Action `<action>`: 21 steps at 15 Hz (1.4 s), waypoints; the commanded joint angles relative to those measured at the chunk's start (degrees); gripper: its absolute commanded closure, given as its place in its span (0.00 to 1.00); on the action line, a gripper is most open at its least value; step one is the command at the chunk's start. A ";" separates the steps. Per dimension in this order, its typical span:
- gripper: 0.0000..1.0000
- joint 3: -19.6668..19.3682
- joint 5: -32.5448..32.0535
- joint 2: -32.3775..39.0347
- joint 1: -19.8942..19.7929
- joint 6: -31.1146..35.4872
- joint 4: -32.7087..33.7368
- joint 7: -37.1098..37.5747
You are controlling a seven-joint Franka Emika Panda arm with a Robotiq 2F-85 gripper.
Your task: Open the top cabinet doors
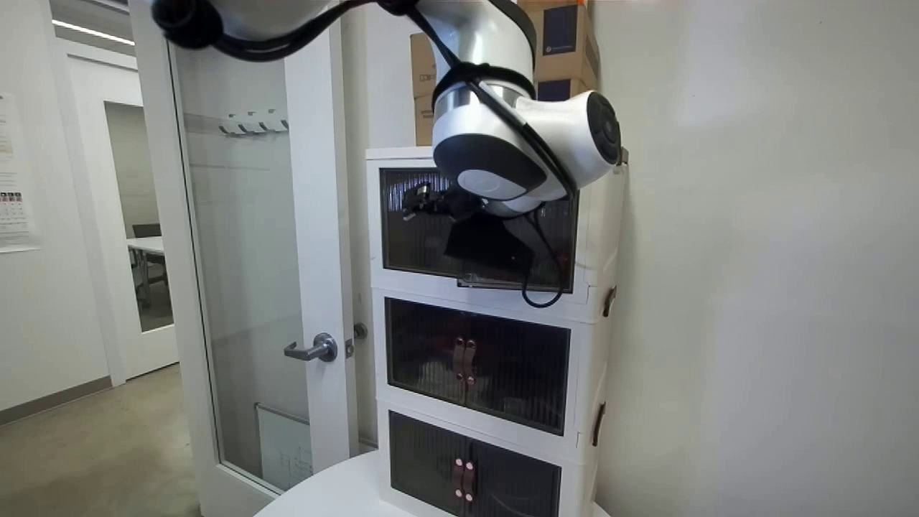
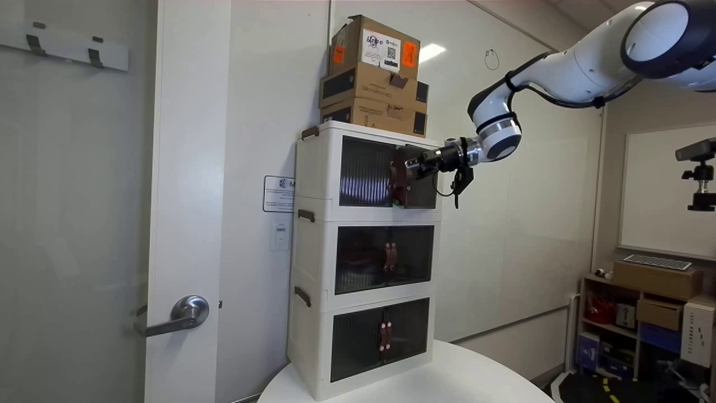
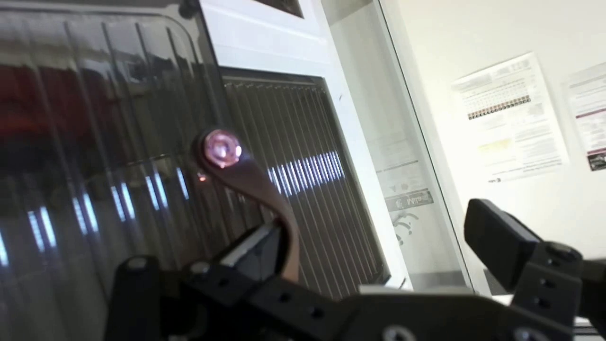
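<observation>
The top cabinet doors are dark smoky panels on the uppermost tier of the white cabinet point(image 2: 315, 170). In an exterior view, the left top door point(image 2: 361, 168) is closed and the right top door point(image 2: 423, 193) stands slightly ajar. In the wrist view, the ajar door point(image 3: 94, 199) fills the left and the closed door point(image 3: 312, 203) is beyond it. My gripper point(image 3: 376, 237) is open. One finger is inside the loop of the ajar door's brown strap handle point(image 3: 270, 189); the other finger is free at right. My gripper point(image 1: 416, 201) partly covers the top doors in an exterior view.
Cardboard boxes point(image 2: 372, 81) are stacked on the cabinet. Below are the closed middle-tier doors point(image 2: 363, 260) and lowest-tier doors point(image 2: 358, 344). The cabinet stands on a round white table point(image 2: 464, 375). A glass door with a lever handle point(image 1: 312, 350) is beside it. A cable loop point(image 1: 543, 301) hangs from the wrist.
</observation>
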 commanded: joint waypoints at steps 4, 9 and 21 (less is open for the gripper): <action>0.00 -2.02 -10.09 -7.73 4.22 3.28 -7.10 3.80; 0.00 -2.02 -16.07 -12.64 5.07 9.43 -11.82 7.00; 0.00 -3.48 -43.85 -24.97 9.30 29.72 -26.58 33.48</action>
